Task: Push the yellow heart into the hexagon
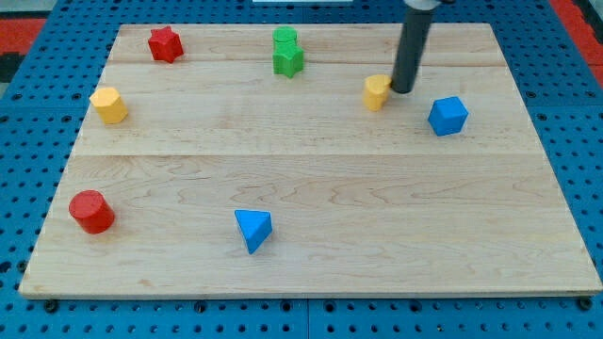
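Near the worktop's (pixel 311 273) top edge, right of centre, our tool, a bare rod grasping nothing, rests my tip (pixel 402 90) against the small yellow heart block's (pixel 377 92) right side. An off-centre push could spin it wide of the yellow hexagonal block (pixel 108 104) near the left edge.

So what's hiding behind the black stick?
My tip sits against the view's right side of the yellow heart. Behind the rod only bare wooden board shows on either side; the strip it covers cannot be seen.
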You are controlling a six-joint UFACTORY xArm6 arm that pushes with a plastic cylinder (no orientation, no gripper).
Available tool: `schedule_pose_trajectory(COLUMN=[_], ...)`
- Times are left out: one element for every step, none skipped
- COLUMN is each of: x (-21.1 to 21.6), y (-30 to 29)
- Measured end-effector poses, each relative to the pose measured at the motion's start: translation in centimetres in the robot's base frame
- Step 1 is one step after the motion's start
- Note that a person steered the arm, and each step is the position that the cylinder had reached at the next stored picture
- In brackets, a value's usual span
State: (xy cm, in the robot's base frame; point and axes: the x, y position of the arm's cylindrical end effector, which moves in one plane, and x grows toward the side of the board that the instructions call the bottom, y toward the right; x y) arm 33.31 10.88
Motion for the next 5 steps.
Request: schedule_pose_trajectory(x=[-1.4,-2.1,-0.3,5.6,5.6], y=[-9.7,-10.0,-7.7,-8.7,-15.3])
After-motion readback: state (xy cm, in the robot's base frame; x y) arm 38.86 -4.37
